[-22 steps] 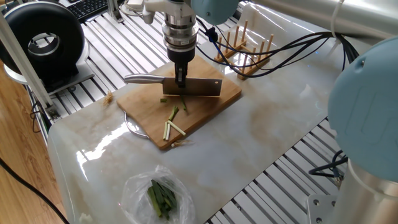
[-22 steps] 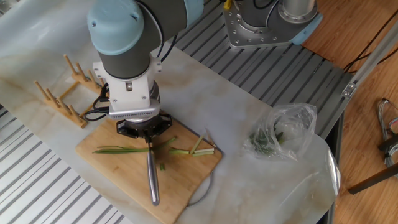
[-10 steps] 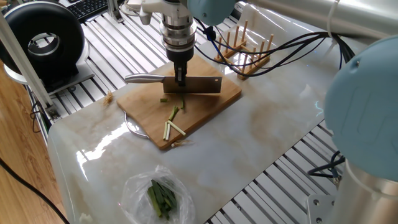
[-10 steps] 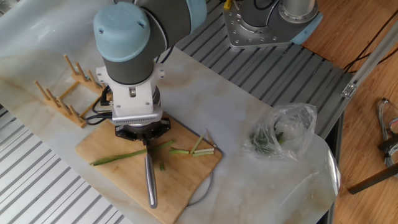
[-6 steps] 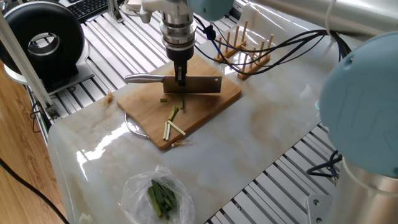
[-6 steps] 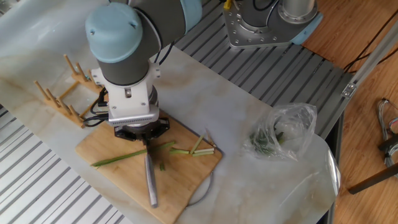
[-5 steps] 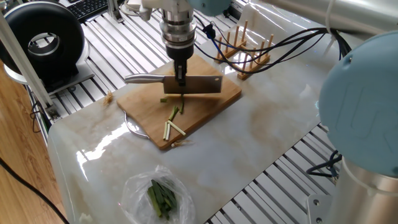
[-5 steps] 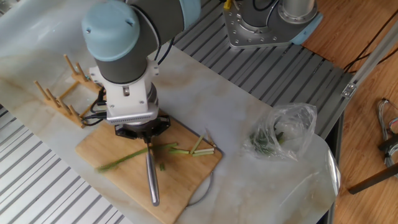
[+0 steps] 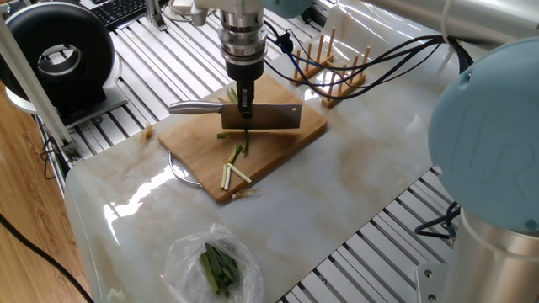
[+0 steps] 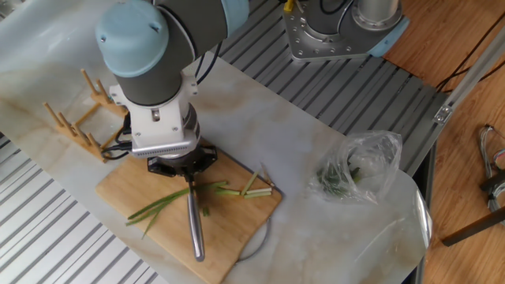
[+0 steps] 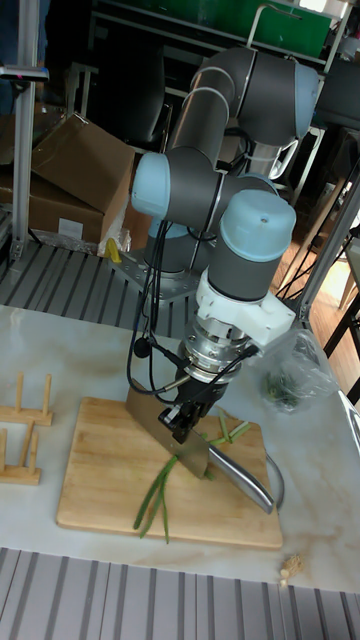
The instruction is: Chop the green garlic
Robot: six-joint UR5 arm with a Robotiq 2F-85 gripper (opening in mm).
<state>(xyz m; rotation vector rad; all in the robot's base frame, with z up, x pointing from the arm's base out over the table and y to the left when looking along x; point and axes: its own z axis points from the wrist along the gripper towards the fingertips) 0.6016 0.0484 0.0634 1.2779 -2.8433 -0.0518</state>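
My gripper [image 9: 245, 106] points straight down over the wooden cutting board [image 9: 290, 139] and is shut on a steel cleaver [image 9: 268, 118], whose handle [image 10: 194, 229] sticks out sideways. The blade's edge rests on the green garlic stalk [image 10: 160, 205], which lies slanted across the board [image 10: 118, 193]. Its green leafy end [image 11: 158, 497] reaches the board's front. Short white and green cut sticks [image 10: 249, 188] lie beyond the blade; the same sticks [image 9: 235, 173] show near the board's corner. The gripper [image 11: 189, 420] hides where the blade meets the stalk.
A clear plastic bag [image 10: 360, 169] of dark green leaves lies on the marble tabletop, also seen as the bag [image 9: 214, 266]. A wooden peg rack [image 9: 330, 63] stands behind the board. A black round device [image 9: 56, 57] sits at the far left. A crumb [image 11: 285, 570] lies by the table edge.
The stalk's leafy end has swung from lying level across the board to slanting toward its front edge. The gripper and cleaver have shifted only slightly.
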